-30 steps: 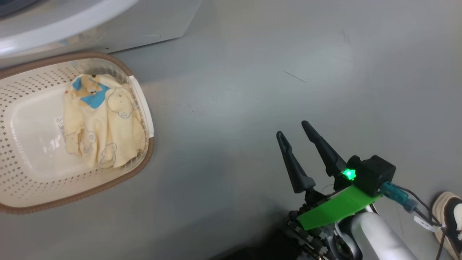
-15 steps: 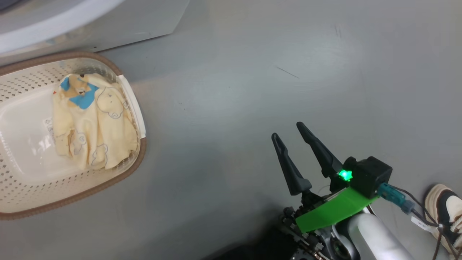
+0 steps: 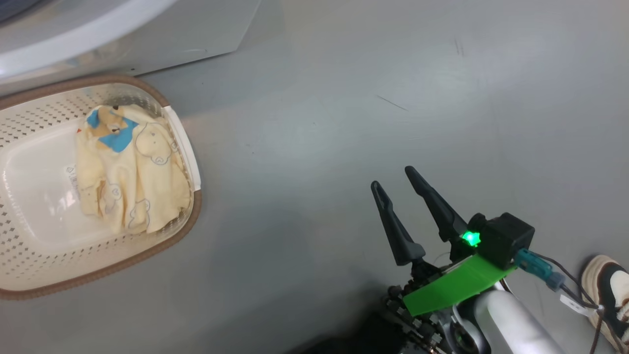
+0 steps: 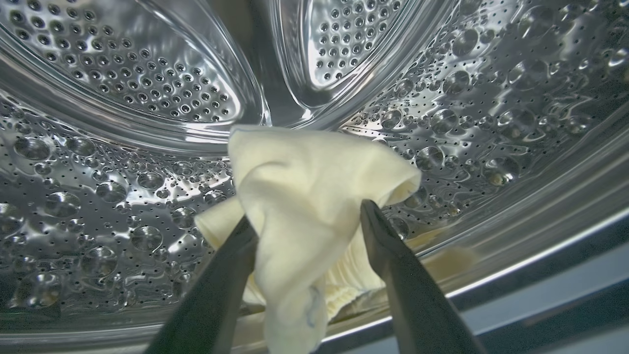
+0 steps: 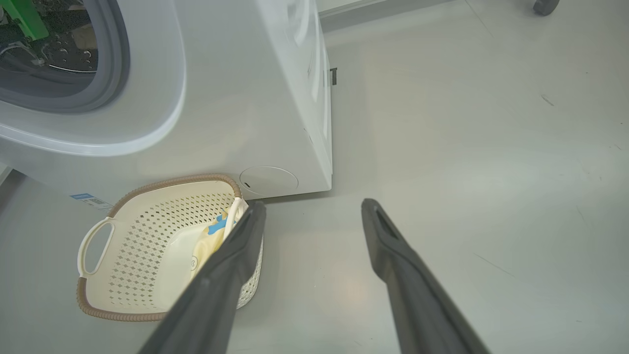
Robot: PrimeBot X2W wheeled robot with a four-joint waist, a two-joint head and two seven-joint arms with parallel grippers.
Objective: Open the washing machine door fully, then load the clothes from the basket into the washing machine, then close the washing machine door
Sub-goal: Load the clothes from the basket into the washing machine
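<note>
1. Inside the steel drum (image 4: 123, 73) of the washing machine (image 5: 236, 98), our left gripper (image 4: 307, 214) has just spread its fingers wide. A pale yellow garment (image 4: 304, 172) sags between them, brushing both but no longer pinched.
2. We judge this piece delivered: it should drop onto the drum wall once we draw the arm out.
3. The basket (image 3: 29, 255) sits on the floor (image 3: 319, 123) just in front of the machine. It holds 1 more bundle of the clothes (image 3: 132, 172), with the blue bear patch, lying against its right wall.
4. Our right gripper (image 3: 392, 177) hangs over bare floor, well apart from the basket, its fingers open and empty as before.
5. So 1 more trip remains, then closing the door.
</note>
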